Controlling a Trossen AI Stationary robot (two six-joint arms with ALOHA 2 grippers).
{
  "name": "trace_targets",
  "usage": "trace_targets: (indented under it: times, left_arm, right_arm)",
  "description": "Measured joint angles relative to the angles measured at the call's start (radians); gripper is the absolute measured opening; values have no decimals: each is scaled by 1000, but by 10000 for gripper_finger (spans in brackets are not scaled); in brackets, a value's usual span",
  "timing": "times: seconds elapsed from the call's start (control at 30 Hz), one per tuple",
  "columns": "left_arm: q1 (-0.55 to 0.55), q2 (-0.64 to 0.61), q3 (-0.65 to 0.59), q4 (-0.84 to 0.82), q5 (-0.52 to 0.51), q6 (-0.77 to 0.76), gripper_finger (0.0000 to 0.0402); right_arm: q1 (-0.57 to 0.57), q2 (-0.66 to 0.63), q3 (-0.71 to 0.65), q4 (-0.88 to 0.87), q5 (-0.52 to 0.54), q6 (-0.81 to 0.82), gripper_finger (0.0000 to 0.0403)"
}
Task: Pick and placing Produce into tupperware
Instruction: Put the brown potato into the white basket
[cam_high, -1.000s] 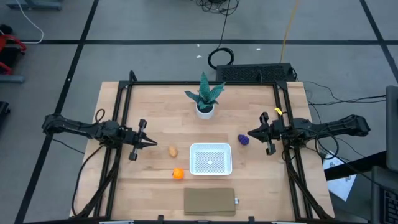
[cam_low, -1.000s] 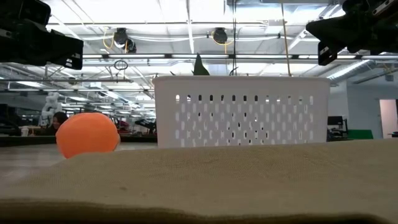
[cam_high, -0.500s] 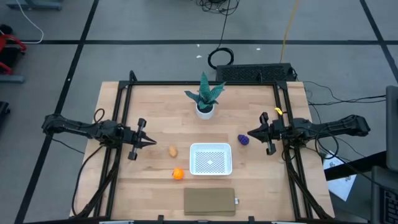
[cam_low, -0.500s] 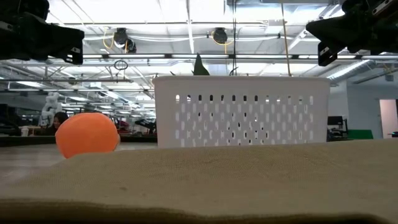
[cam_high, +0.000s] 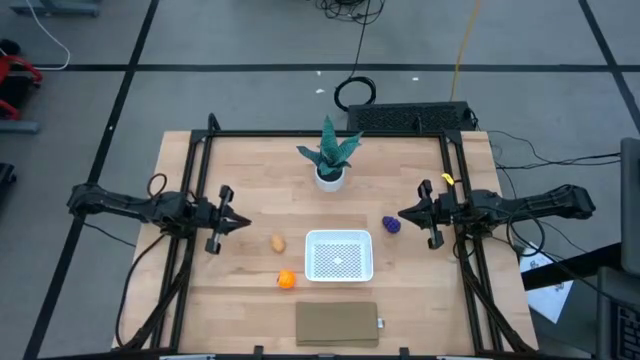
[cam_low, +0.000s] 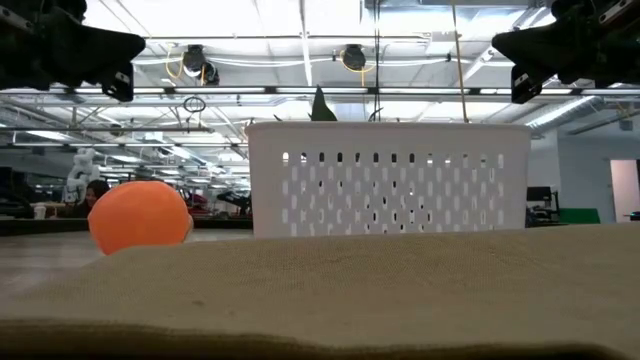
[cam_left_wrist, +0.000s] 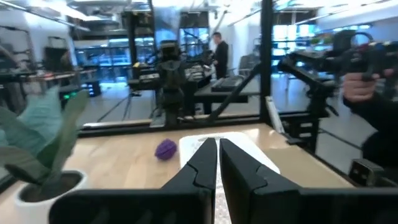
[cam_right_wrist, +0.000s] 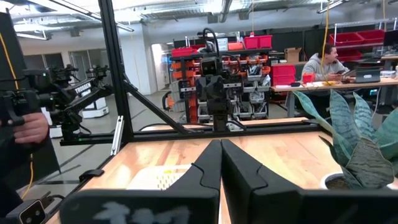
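Note:
The white tupperware (cam_high: 339, 255) sits near the table's middle; it fills the low view's centre (cam_low: 390, 178). The orange ball (cam_high: 286, 280) lies on the wood by its near left corner, the tan-yellow oval (cam_high: 277, 242) left of it, and the purple lump (cam_high: 392, 225) off its far right corner. My left gripper (cam_high: 247, 222) hovers shut left of the oval, pointing right. In its wrist view (cam_left_wrist: 217, 144) the purple lump (cam_left_wrist: 165, 149) shows ahead. My right gripper (cam_high: 401, 214) hovers shut just right of the purple lump; in its own wrist view (cam_right_wrist: 221, 144) the lump is hidden.
A green potted plant (cam_high: 330, 158) stands at the far middle of the table. A flat tan-brown pad (cam_high: 338, 323) lies near the near edge, in front of the tupperware. Black frame rails run along the left and right sides. A person's hand (cam_right_wrist: 25, 127) shows beyond the table.
My left gripper has shifted slightly toward the far edge and turned a little, staying shut. The produce, the tupperware and my right arm have kept still.

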Motion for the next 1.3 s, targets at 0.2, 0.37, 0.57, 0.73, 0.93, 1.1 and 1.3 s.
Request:
trace_targets:
  times: [0.2, 0.37, 0.57, 0.73, 0.93, 1.1, 1.3]
  left_arm:
    - [-1, 0, 53, -146, -44, 3, 4]
    - [0, 0, 68, -198, -103, 2, 1]
    - [0, 0, 70, -234, -101, 8, 1]
    - [0, 0, 70, -280, -166, -18, 2]
    - [0, 0, 72, -267, -251, -91, 1]
    - [0, 9, 133, -288, -228, -98, 2]
    - [0, 97, 259, -350, -224, -94, 1]
  right_arm:
    - [0, 0, 0, 0, 6, -9, 0]
    - [-1, 0, 0, -2, 27, -2, 0]
    - [0, 0, 0, -15, 27, -1, 0]
    - [0, 0, 0, -18, 27, -5, 0]
    - [0, 0, 0, -20, 27, -6, 0]
    - [0, 0, 0, -17, 27, -14, 0]
    - [0, 0, 0, -16, 27, -28, 0]
